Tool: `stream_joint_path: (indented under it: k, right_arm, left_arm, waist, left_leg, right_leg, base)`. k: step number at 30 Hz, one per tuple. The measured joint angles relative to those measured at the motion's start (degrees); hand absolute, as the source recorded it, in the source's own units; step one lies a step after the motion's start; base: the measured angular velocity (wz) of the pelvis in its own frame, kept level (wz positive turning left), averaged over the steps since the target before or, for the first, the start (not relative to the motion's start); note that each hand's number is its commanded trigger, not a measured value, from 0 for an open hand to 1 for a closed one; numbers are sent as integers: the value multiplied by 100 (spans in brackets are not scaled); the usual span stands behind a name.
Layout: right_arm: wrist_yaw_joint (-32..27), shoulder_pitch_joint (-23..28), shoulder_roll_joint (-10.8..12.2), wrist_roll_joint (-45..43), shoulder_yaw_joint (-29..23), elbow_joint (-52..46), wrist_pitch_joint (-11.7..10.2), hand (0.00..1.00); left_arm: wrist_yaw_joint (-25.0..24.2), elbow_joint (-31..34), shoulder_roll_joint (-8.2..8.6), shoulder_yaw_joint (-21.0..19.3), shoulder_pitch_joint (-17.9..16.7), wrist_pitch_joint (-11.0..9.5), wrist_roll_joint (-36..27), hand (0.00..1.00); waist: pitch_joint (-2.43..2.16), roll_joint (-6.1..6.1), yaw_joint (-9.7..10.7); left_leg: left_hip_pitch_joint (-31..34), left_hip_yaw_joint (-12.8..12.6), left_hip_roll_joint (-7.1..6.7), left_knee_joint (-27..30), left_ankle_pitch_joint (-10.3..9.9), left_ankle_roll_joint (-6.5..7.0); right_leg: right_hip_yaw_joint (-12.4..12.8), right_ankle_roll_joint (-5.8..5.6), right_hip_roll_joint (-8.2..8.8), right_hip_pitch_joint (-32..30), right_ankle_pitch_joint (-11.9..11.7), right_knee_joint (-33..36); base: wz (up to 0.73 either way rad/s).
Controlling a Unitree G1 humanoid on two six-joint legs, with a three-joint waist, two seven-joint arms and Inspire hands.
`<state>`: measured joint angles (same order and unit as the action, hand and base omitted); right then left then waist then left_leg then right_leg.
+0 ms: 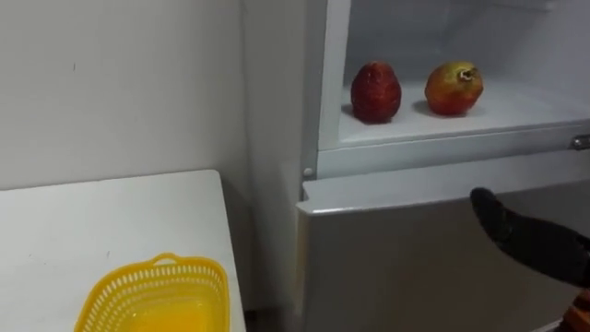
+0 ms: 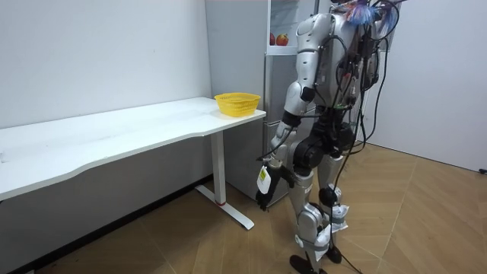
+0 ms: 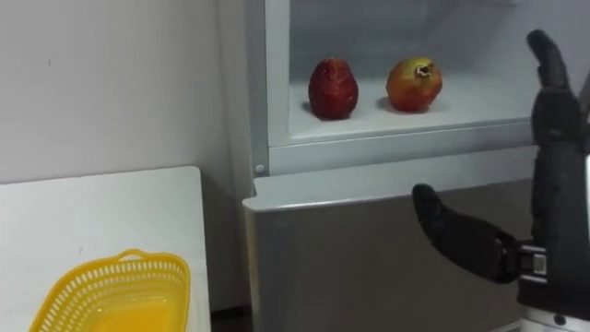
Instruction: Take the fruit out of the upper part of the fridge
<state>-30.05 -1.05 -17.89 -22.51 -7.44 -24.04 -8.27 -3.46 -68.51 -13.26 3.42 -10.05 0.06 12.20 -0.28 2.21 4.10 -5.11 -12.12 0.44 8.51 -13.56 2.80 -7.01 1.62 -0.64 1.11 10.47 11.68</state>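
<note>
Far left, low by the thigh in the room view: left hand [image 2: 263, 194], idle. On the white bench [image 3: 92, 212]: one yellow basket [image 3: 106, 293], openwork plastic. Next right: fridge [image 3: 350, 258], upper compartment open, lower door closed. On its white shelf [image 3: 479, 109]: two fruits, well apart, both near the front edge. On the left, the dark red fruit [image 3: 333, 89], upright, tapered toward the top. On the right, the pomegranate [image 3: 414, 84], red-yellow, crown up and to the right. Probably firm, light enough for one hand, smooth and round, so prone to roll or slip if nudged; likely to bruise under a hard squeeze. Best taken round the widest middle, thumb on one side and fingers [image 3: 548, 69] on the other, not by the crown. Far right: right hand [image 3: 556, 198], raised in front of the fridge, fingers straight and wide of the thumb, holding nothing, apart from both fruits. Count: one basket, one bench, one fridge, two fruits.
</note>
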Motion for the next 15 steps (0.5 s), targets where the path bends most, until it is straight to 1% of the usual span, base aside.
stream_joint_path:
  k: [1,2,3,4,6,9,12,15]
  right_arm:
    - [-23,-47,-5,8,-60,48,-3,0]
    - [-109,-112,-10,20,-141,126,-1,0]
    - [-162,-133,-12,23,-209,131,-2,0]
    - [-174,-138,-12,44,-236,134,-11,0]
    - [-210,-189,-41,319,-296,189,-48,0]
    - [-215,-371,-46,578,-305,401,-41,0]
    - [-132,-416,-48,946,-287,521,-41,0]
    - [18,-580,-48,1209,-285,799,-29,0]
  left_arm:
    - [2,-1,0,0,-33,2,29,0]
    - [1,0,5,1,-30,4,133,0]
    - [1,0,17,1,-14,5,197,0]
    - [0,0,24,1,-14,6,209,0]
    - [-6,-1,29,1,-20,47,249,0]
    - [-75,-2,30,2,-24,128,252,0]
    - [-130,3,31,2,-19,189,375,0]
    - [-207,9,38,0,57,266,551,0]
  waist:
    - [-9,15,-11]
    - [-28,45,-19]
    - [-31,66,-21]
    - [-31,69,-28]
    - [-23,68,-91]
    - [-12,55,-115]
    - [20,23,-156]
    - [38,17,-189]
  left_leg:
    - [5,16,-1,11,1,-1]
    - [36,64,-6,55,2,-1]
    - [57,127,-15,114,2,0]
    - [54,138,-16,115,2,0]
    - [44,155,-23,118,2,0]
    - [46,157,-22,125,2,0]
    - [49,165,-17,140,2,0]
    - [85,192,-13,153,2,0]
  right_leg:
    - [-21,0,4,7,0,-3]
    - [-76,0,17,15,0,-10]
    - [-116,0,32,27,0,-23]
    - [-130,0,34,39,0,-35]
    - [-167,-3,40,97,-7,-115]
    - [-184,2,45,100,-11,-107]
    - [-216,10,51,106,-20,-93]
    - [-251,19,54,99,-26,-74]
  base:
    - [15]
    - [21]
    - [21]
    - [17]
    - [5]
    - [0]
    - [1]
    - [4]
